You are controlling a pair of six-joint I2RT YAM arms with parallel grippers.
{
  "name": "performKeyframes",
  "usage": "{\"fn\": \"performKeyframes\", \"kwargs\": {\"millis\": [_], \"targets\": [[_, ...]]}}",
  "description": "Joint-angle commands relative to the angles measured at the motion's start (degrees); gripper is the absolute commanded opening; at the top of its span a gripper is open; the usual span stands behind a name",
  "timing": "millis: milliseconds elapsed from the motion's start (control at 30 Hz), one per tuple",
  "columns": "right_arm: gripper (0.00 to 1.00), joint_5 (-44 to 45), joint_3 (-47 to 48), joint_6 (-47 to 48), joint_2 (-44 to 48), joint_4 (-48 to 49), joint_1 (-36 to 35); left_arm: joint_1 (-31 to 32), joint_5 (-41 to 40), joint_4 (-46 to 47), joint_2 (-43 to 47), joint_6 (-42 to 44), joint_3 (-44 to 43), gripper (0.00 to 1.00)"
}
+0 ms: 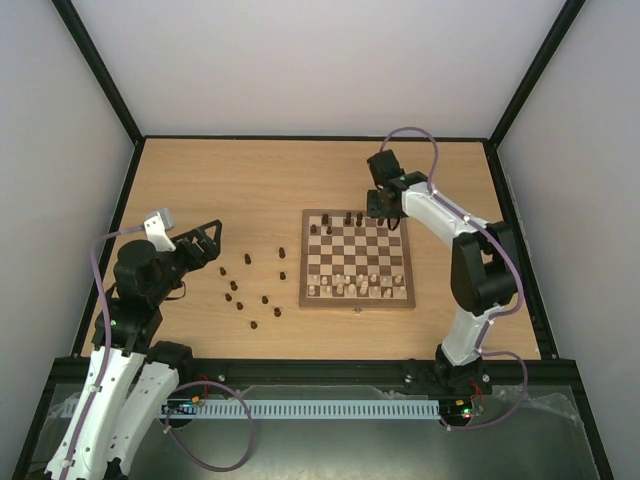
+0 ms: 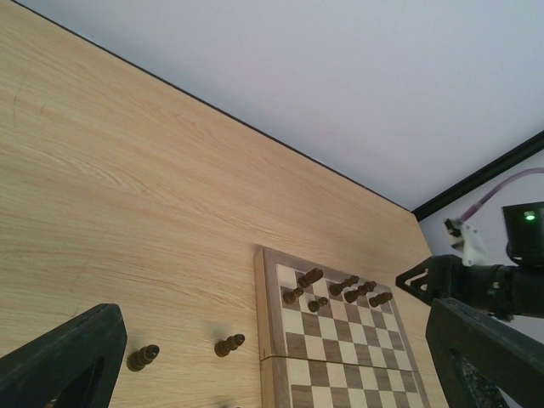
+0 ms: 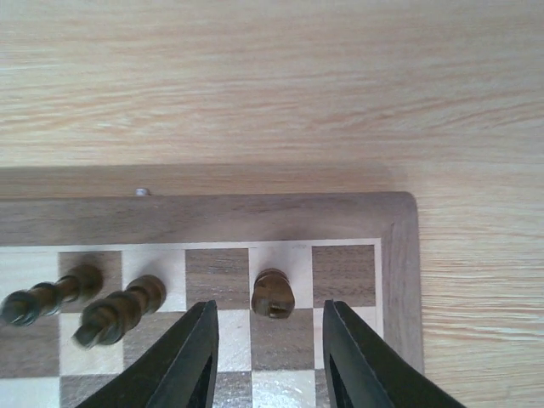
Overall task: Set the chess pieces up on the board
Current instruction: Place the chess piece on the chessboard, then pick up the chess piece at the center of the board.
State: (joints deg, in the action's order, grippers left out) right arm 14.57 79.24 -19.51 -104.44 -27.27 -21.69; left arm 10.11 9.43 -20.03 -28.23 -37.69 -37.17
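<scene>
Nearest the arm bases, the left claw [image 1: 207, 243] hangs over the table [image 1: 230, 180] to the left of the board [image 1: 304, 262], its fingers spread wide with nothing between them. Just to its right, some ten loose dark chess pieces [image 1: 245, 260] lie scattered on the bare wood, apart from the board. On the board, cream pieces [image 1: 350, 288] stand in the near rows and a few dark ones in the far rows. The right claw [image 1: 381, 206] hovers over the far right corner, partly open and gripping nothing. One dark piece [image 3: 273, 293] stands on a cream back-row square, second in from the corner, in line with the gap between the fingers and touching neither.
</scene>
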Motion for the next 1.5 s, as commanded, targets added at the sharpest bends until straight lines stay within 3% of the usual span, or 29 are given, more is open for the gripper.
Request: {"fn": "performKeyframes", "kwargs": {"millis": [0,67,167,200,533,667,833,1200,1467], "targets": [[0.41,-0.6,0.2,-0.4,6.1,-3.4,0.3,0.2,0.2,1.3,0.0,0.2,0.5,0.99],[0.54,-1.7,-1.1,-0.4,9.3,-3.3,0.2,0.2,0.2,1.3,-0.1,0.4,0.5,1.00],[0.94,-4.5,-3.7,-0.3,13.6,-2.7,-0.6,0.2,0.1,1.2,-0.2,0.8,0.3,0.99],[0.99,-6.0,-4.5,-0.1,14.9,-2.2,-1.2,0.2,0.0,1.0,-0.2,1.0,0.2,1.00],[1.00,-14.7,-9.4,0.0,23.9,-1.2,-13.7,0.2,-4.7,-3.0,-2.8,1.4,-2.6,1.00],[0.83,-16.7,-9.4,-0.7,23.3,0.0,-18.0,0.2,-6.5,-3.6,-3.7,0.1,-2.4,1.00],[0.61,-16.1,-6.9,-1.1,18.3,1.2,-23.3,0.2,-7.8,-4.0,-3.2,-0.5,-2.1,1.00],[0.50,-7.9,7.0,-0.7,-0.4,-1.6,-30.3,0.2,-7.4,-3.6,-3.1,-1.1,-1.1,0.99],[0.48,-5.8,17.3,-0.4,-10.6,-4.2,-32.6,0.2,-7.1,-2.4,-3.0,-1.2,-0.2,0.99]]}}
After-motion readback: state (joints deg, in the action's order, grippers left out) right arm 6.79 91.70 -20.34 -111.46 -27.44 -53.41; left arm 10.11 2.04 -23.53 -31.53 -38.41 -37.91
